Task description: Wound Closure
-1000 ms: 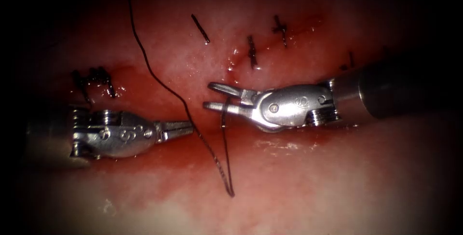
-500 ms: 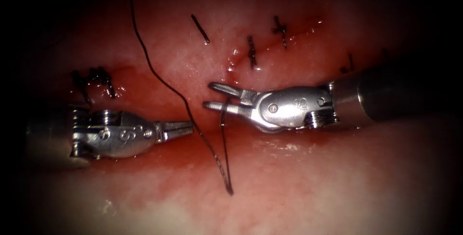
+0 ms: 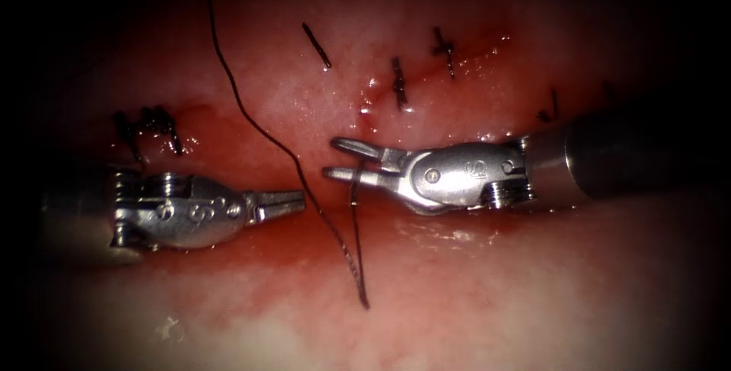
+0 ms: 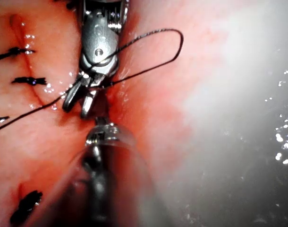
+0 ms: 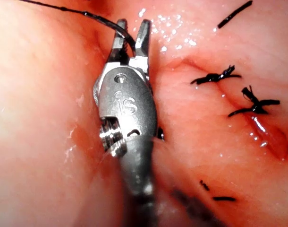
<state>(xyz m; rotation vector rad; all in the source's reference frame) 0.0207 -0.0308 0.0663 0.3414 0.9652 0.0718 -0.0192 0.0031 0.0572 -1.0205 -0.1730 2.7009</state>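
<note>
Thread (image 3: 259, 131) between parted right gripper (image 3: 335, 159) jaws, ungrasped; left gripper (image 3: 298, 202) closed, empty. Could snag, straining stitches (image 3: 397, 81).

R pincer (image 3: 341, 159) shifted slightly down w/ thread (image 3: 355, 188) between open jaws, thread loop drawn marginally narrower
</note>
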